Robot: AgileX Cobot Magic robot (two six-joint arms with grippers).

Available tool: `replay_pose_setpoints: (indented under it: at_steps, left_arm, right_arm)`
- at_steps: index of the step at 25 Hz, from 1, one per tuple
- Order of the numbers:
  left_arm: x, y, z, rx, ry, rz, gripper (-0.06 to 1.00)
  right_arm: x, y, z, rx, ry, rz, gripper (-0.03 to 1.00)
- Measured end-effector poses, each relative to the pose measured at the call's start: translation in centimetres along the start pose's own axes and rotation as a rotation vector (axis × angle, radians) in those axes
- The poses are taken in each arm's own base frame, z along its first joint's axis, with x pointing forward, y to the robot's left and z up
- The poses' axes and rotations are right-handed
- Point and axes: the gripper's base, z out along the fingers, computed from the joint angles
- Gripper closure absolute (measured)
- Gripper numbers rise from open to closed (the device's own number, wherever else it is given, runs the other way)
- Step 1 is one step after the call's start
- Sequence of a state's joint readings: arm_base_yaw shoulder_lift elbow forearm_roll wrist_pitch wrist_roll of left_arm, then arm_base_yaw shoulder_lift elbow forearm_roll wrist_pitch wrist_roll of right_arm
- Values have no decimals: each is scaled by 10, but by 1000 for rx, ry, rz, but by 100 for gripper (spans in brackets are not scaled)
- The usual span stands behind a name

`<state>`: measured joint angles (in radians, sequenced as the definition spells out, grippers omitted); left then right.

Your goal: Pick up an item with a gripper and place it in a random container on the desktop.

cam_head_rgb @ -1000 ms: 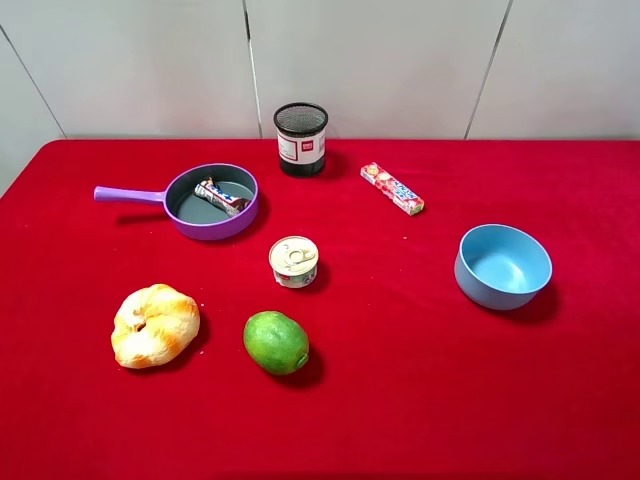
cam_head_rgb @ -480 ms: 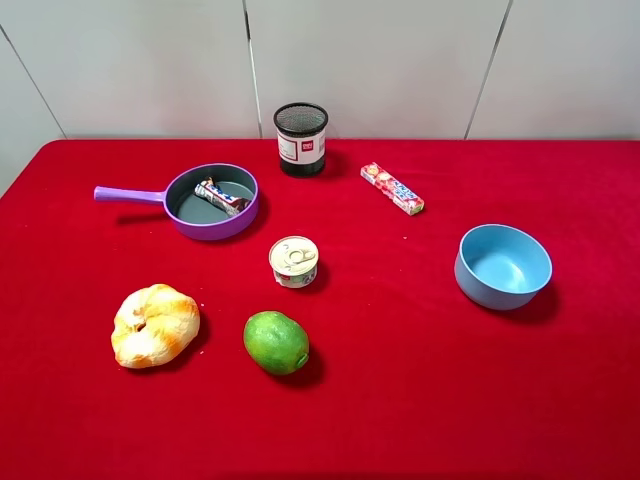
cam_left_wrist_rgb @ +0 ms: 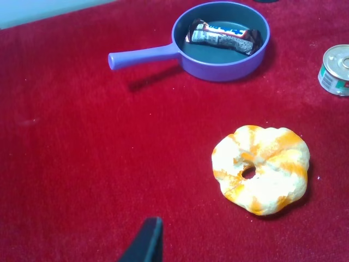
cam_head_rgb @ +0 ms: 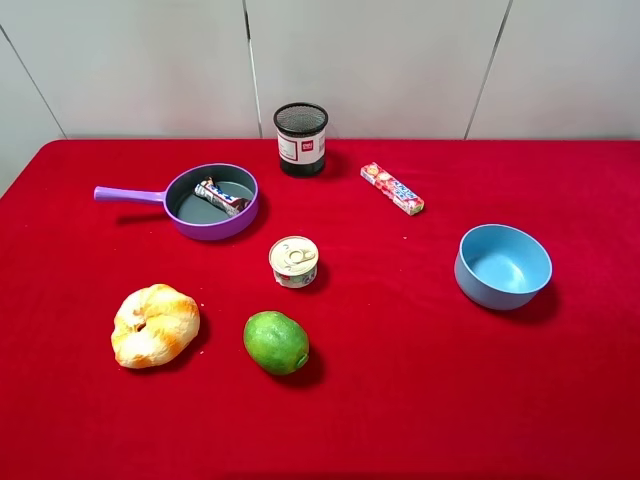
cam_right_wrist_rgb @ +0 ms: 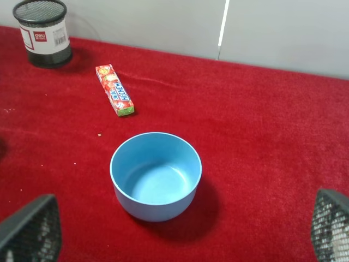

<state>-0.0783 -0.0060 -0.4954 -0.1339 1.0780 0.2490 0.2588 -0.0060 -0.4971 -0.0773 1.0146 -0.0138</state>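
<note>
The dark brown candy bar (cam_head_rgb: 221,196) lies inside the purple frying pan (cam_head_rgb: 213,230) at the back left of the red desktop (cam_head_rgb: 400,330). In the left wrist view the bar (cam_left_wrist_rgb: 223,37) rests on the grey inside of the pan (cam_left_wrist_rgb: 218,68). Neither gripper shows in the exterior high view. Only one black finger (cam_left_wrist_rgb: 147,243) of my left gripper shows, well away from the pan. My right gripper (cam_right_wrist_rgb: 182,215) is open and empty, its two fingers wide apart on either side of the blue bowl (cam_right_wrist_rgb: 155,174).
A croissant (cam_head_rgb: 155,325), a green lime (cam_head_rgb: 276,342) and a small tin can (cam_head_rgb: 294,261) lie at the front left and centre. A black mesh cup (cam_head_rgb: 301,139) and a red-and-white candy stick pack (cam_head_rgb: 392,188) are at the back. The blue bowl (cam_head_rgb: 503,265) stands at the right.
</note>
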Motion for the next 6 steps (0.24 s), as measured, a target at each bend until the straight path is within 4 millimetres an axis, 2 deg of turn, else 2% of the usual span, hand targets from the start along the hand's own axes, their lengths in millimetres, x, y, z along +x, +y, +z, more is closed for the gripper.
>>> replay_pose_setpoints:
  at_steps: [6]
  left_arm:
    - [0,0,0,0,0,0,-5]
  right_arm:
    - [0,0,0,0,0,0,27]
